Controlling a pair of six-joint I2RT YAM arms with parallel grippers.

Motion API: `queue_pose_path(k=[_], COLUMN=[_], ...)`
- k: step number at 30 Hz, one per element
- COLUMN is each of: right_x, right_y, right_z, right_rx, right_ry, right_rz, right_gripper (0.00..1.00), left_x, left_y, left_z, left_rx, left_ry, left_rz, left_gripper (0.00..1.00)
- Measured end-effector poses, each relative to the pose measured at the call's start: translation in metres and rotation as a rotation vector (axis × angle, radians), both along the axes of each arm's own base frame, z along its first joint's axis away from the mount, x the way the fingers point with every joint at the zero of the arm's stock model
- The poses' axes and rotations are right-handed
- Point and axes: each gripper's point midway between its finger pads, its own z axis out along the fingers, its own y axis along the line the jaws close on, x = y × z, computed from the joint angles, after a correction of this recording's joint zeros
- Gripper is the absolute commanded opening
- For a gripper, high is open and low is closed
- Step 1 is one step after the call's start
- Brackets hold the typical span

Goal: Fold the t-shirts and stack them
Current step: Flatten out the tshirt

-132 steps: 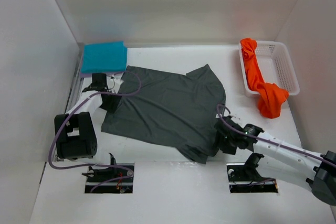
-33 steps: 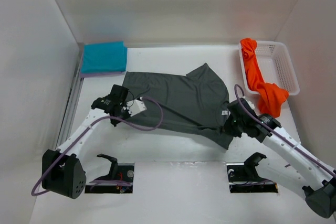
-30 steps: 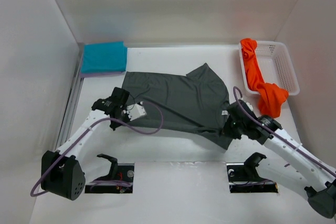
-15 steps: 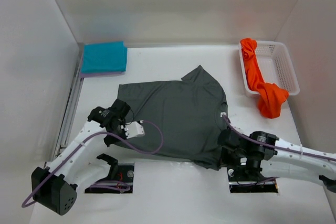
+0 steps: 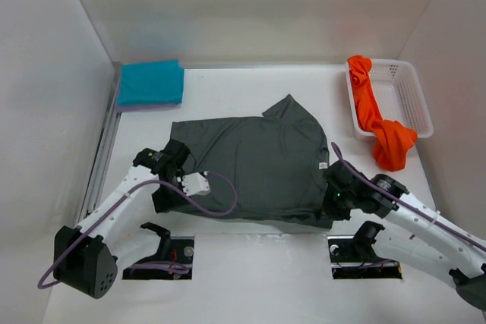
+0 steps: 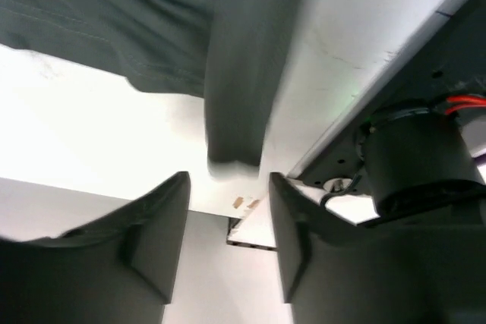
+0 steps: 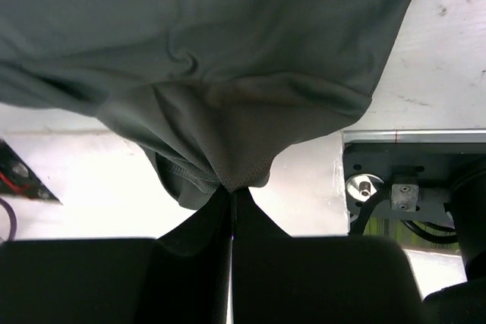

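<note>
Grey shirt [image 5: 250, 165] lies spread at the centre of the counter [image 5: 250, 89] in the top view. Its near edge runs along the lower middle of the frame.

Left claw [image 6: 228, 180] is released. Its jaws stand apart, and a strip of grey cloth ends just above the gap, unpinched.

Right claw [image 7: 231, 195] is clenched on a bunched corner of the grey shirt, at the lower right of the garment.

Judgement: the step in hand is laying the shirt down flat. To do it well, the right claw should let go low to the counter, with the corner drawn taut first, since the cloth puckers around that grip. The near edge should finish straight before any further fold.

Teal shirt [image 5: 150, 81] sits folded at upper left. Orange shirt [image 5: 376, 123] hangs over the basket [image 5: 414, 92] at upper right.

No brand, label or writing can be read.
</note>
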Motion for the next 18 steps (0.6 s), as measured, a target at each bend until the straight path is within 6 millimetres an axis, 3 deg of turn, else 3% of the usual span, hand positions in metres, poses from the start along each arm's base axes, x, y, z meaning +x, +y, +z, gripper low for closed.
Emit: queue_pose_path(k=[4, 6, 8, 10, 12, 15, 18], right_x=[-0.018, -0.031, -0.044, -0.055, -0.062, -0.067, -0.067], right_y=[0.003, 0.005, 0.007, 0.006, 0.005, 0.003, 0.004], right_z=[-0.007, -0.013, -0.022, -0.031, -0.040, -0.048, -0.049], right_rx=[0.027, 0.026, 0.014, -0.003, -0.014, -0.020, -0.012], right_ry=[0.030, 0.062, 0.098, 0.133, 0.160, 0.184, 0.187], right_rz=[0.040, 0.081, 0.115, 0.134, 0.134, 0.115, 0.097], right_gripper=[0.00, 0.00, 0.00, 0.00, 0.00, 0.00, 0.00], left_x=[-0.005, 0.014, 0.056, 0.120, 0.185, 0.272, 0.314], left_y=[-0.003, -0.005, -0.002, 0.010, 0.026, 0.043, 0.037], left_z=[0.007, 0.028, 0.057, 0.082, 0.092, 0.069, 0.022], left_rx=[-0.046, -0.132, -0.228, -0.318, -0.367, -0.408, -0.427], left_ry=[0.041, 0.010, -0.074, -0.184, -0.273, -0.339, -0.315], left_rz=[-0.020, 0.045, 0.158, 0.281, 0.394, 0.533, 0.602], left_gripper=[0.67, 0.69, 0.68, 0.62, 0.58, 0.59, 0.61])
